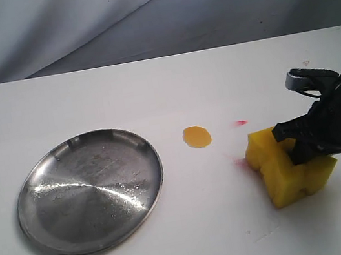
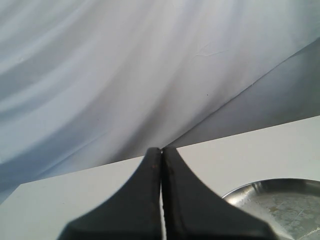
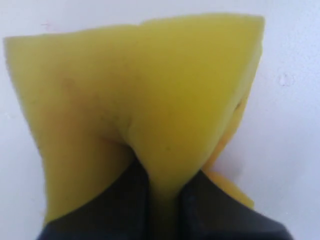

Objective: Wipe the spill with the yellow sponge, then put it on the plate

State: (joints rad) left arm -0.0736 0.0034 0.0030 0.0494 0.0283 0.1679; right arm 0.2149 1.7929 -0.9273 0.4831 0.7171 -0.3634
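Note:
The yellow sponge [image 1: 282, 171] sits at the right of the white table, pinched and bulging between the black fingers of my right gripper [image 1: 299, 143]. The right wrist view is filled by the squeezed yellow sponge [image 3: 145, 85], with my right gripper [image 3: 165, 200] shut on its middle. A small orange-yellow spill [image 1: 196, 137] lies on the table to the left of the sponge, apart from it. The silver plate [image 1: 50, 232] rests at the left. My left gripper [image 2: 161, 152] is shut on nothing, raised, with the plate [image 2: 300, 187] rim beside it; it is out of the exterior view.
Thin pink-red smears [image 1: 240, 122] mark the table between spill and sponge. A grey-white cloth backdrop [image 1: 138, 15] hangs behind the table's far edge. The right arm reaches in from the right of the exterior view.

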